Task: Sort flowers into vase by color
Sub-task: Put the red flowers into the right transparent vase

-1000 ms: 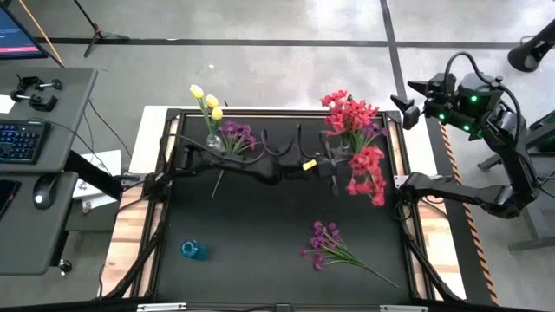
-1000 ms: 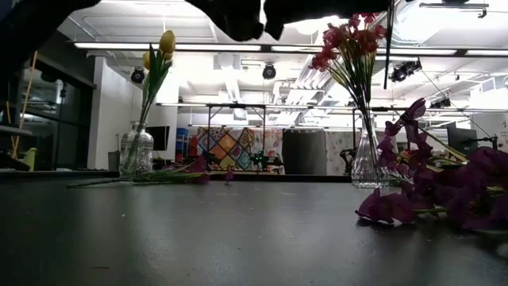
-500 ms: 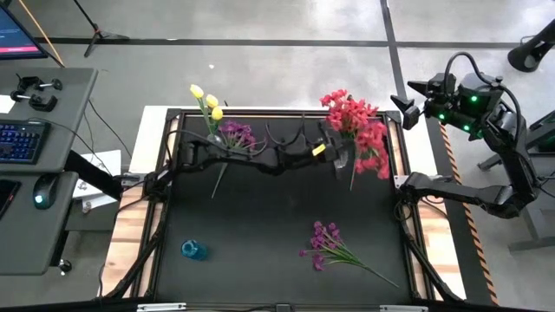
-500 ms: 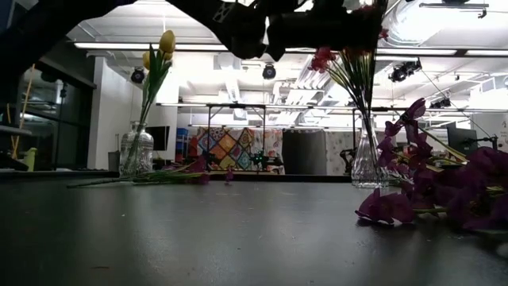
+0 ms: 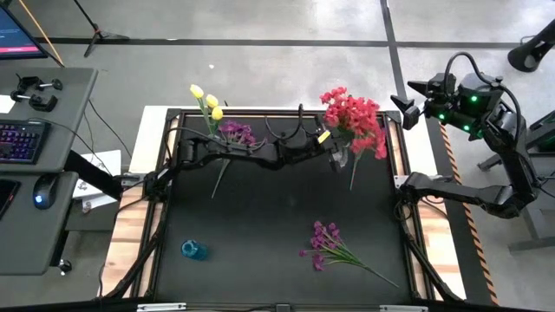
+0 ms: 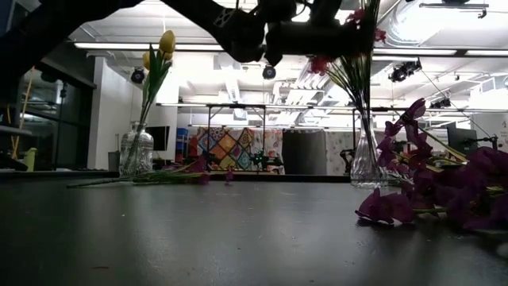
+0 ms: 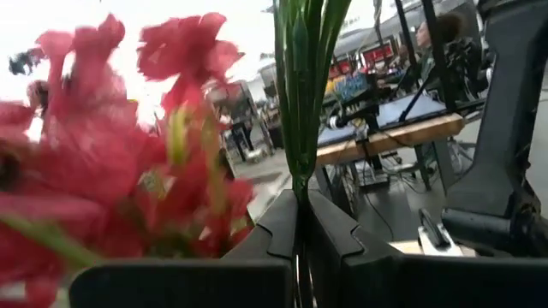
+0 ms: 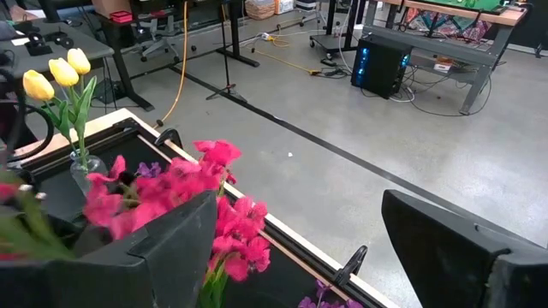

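Near edge of the table (image 5: 260, 260): a loose purple bunch (image 5: 331, 244) lies flat, with a small blue object (image 5: 194, 250) well to its left. Farther back, the left gripper (image 5: 336, 154) reaches across the mat, fingers pinched tight on green stems of red flowers (image 5: 368, 139), held at the right vase (image 6: 367, 159). Back left: yellow flowers (image 5: 206, 101) stand in a second vase (image 6: 136, 151), purple flowers (image 5: 236, 133) lying beside it. The right gripper (image 8: 342, 257), jaws spread wide and empty, hangs off the table's right side.

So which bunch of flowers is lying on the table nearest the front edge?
The loose purple bunch at front right, apart from both vases. The other purple flowers lie at the back beside the yellow ones' vase.
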